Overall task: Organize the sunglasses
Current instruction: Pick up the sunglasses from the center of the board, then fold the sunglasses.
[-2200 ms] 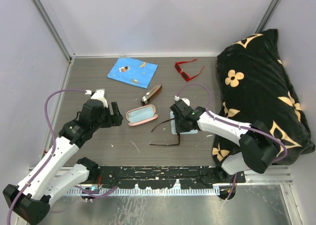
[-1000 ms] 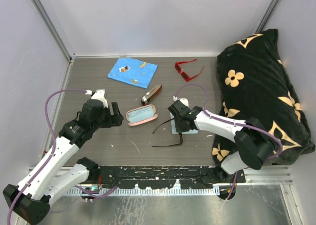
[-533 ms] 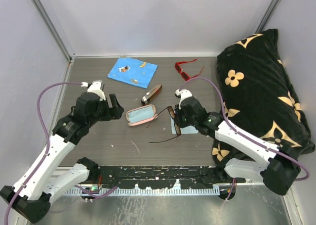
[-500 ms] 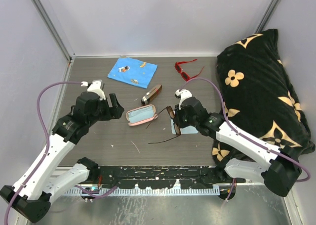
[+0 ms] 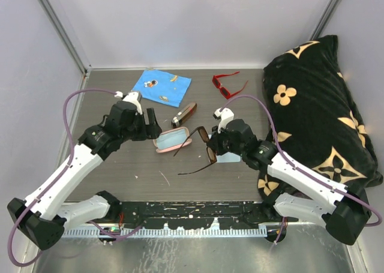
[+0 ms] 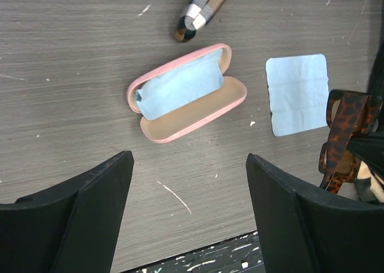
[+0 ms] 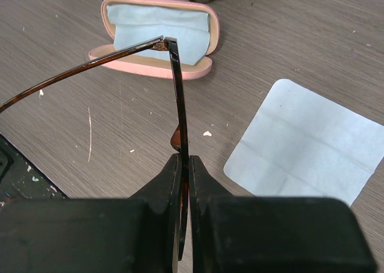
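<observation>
Clamping the front of the dark brown sunglasses (image 7: 177,87) edge-on, the right gripper (image 7: 183,164) has its fingers pressed together on the frame, one temple arm reaching out to their left and a pale blue cloth (image 7: 306,141) lying flat just to their right. The left gripper (image 6: 189,159) hangs over the table with fingers spread wide and nothing between them; the open pink case (image 6: 186,93) lies just ahead of the tips, the slim brown-and-black case (image 6: 201,12) beyond it. Farthest out, well past the right fingers, the red sunglasses (image 5: 227,84) rest near the table's back edge.
</observation>
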Robot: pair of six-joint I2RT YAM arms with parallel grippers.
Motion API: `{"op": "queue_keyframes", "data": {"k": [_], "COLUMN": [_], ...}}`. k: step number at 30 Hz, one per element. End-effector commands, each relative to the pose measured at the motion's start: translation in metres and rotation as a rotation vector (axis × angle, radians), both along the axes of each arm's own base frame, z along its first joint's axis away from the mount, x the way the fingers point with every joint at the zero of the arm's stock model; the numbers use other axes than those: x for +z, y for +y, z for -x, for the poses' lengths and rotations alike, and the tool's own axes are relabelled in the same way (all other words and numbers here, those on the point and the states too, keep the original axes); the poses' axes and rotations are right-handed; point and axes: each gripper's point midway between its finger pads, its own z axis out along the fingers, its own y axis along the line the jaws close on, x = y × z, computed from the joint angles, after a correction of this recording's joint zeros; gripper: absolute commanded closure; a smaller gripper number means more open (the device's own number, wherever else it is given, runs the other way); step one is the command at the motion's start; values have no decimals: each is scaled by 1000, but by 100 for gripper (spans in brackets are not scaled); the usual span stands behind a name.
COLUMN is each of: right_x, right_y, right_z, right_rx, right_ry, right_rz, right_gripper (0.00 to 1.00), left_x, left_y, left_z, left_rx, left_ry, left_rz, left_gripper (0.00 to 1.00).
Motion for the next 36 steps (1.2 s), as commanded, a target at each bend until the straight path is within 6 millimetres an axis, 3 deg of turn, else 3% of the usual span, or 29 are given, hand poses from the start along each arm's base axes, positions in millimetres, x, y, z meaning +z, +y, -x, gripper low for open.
{"op": "queue_keyframes", "data": {"k": [1, 6, 18, 36], "right_x": [30, 36, 41, 61], "right_y": [0, -4, -5, 11], "right_z": [-13, -20, -30, -40], "right_rx": [-69, -125, -205, -226], "right_ry": [-90, -93, -84, -89], "right_rz": [-69, -62, -48, -91], "right_gripper": [100, 100, 99, 99], "left_x": [21, 18, 28, 0], "left_y": [-20, -32, -39, -82], "left_z": [-10, -13, -25, -22], "left_rx": [2, 6, 90, -11], "left_ry": [-67, -80, -160, -130], "left_rz": [28, -60, -264, -334], "left_gripper": [22, 22, 22, 22]}}
